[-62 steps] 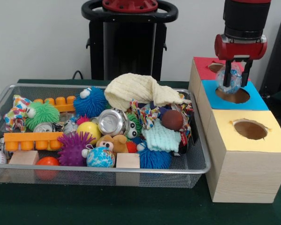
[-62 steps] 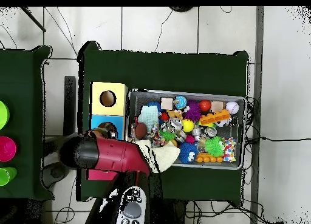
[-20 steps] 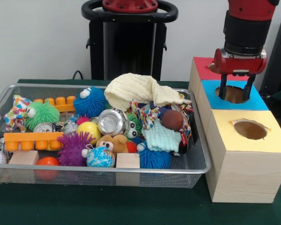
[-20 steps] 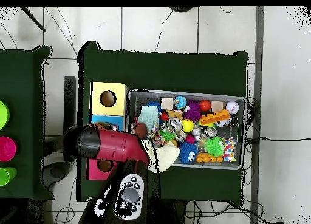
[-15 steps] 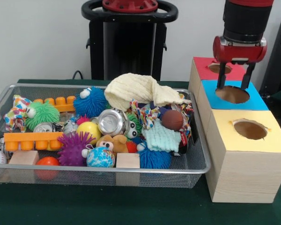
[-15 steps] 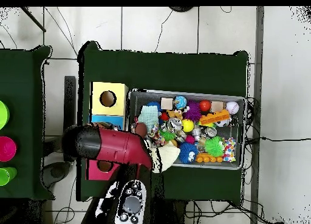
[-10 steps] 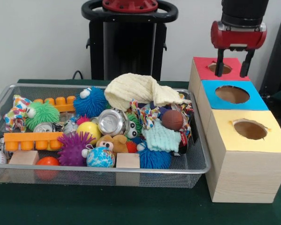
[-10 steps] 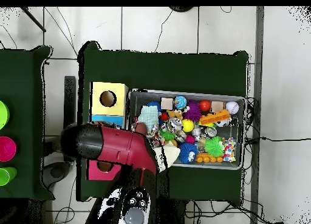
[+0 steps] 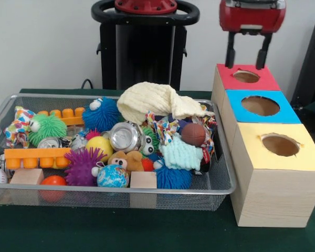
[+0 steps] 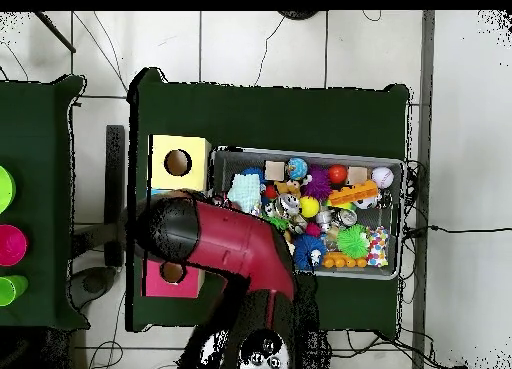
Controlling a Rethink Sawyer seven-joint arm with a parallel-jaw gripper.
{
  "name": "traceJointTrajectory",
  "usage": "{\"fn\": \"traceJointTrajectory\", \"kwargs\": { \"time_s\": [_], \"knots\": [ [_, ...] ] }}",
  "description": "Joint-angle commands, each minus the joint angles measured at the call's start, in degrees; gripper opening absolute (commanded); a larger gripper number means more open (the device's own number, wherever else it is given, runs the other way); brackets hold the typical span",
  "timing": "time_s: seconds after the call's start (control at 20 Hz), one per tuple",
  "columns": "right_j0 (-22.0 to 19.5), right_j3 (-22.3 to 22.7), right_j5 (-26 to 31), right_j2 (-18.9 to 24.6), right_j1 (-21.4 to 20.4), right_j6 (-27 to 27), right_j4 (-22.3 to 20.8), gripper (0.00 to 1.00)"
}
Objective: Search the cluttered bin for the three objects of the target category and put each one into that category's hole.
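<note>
since the frame half a second back, the gripper [image 9: 246, 65] has risen and slid toward the left of the front view; it hangs now at the top of the frame, above the red-topped box [image 9: 247, 79], with its two black fingers [image 9: 230, 50] spread apart and nothing between them. three seconds back it held a clear ball over the blue-topped box [image 9: 260, 106]; that ball no longer shows.

the bin [image 9: 147, 192] sits on the green table [image 9: 121, 231], filling the lower left of the front view, its long axis running left to right across the frame. in the overhead view the bin [image 10: 395, 270] lies right of centre, again with its long side running left to right, and the red arm [image 10: 225, 247] covers its lower left corner. the yellow-topped box [image 9: 281, 144] stands just beside the bin's right end. heaped inside are a cream knitted cloth [image 9: 155, 102], a crushed silver can [image 9: 125, 136], a globe ball [image 9: 113, 176], a blue spiky ball [image 9: 101, 113], a purple spiky ball [image 9: 84, 167] and an orange toy brick [image 9: 30, 156]. no writing can be read on any of them.
</note>
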Motion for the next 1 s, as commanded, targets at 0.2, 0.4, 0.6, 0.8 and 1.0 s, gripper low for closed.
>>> {"fn": "traceJointTrajectory", "kwargs": {
  "time_s": [0.2,0.4,0.6,0.8,1.0],
  "knots": [
    [-13.38,3.81,3.71,4.73,-4.40,-4.20,-3.31,1.00],
    [-18.37,5.62,2.51,7.27,-5.49,-7.38,-4.21,1.00],
    [-23.89,6.35,1.04,10.13,-5.28,-11.37,-5.80,1.00],
    [-30.01,7.03,-0.67,13.78,-4.08,-14.75,-8.34,1.00],
    [-34.71,10.07,-5.90,17.53,-3.49,-14.12,-11.66,1.00]
  ]
}}
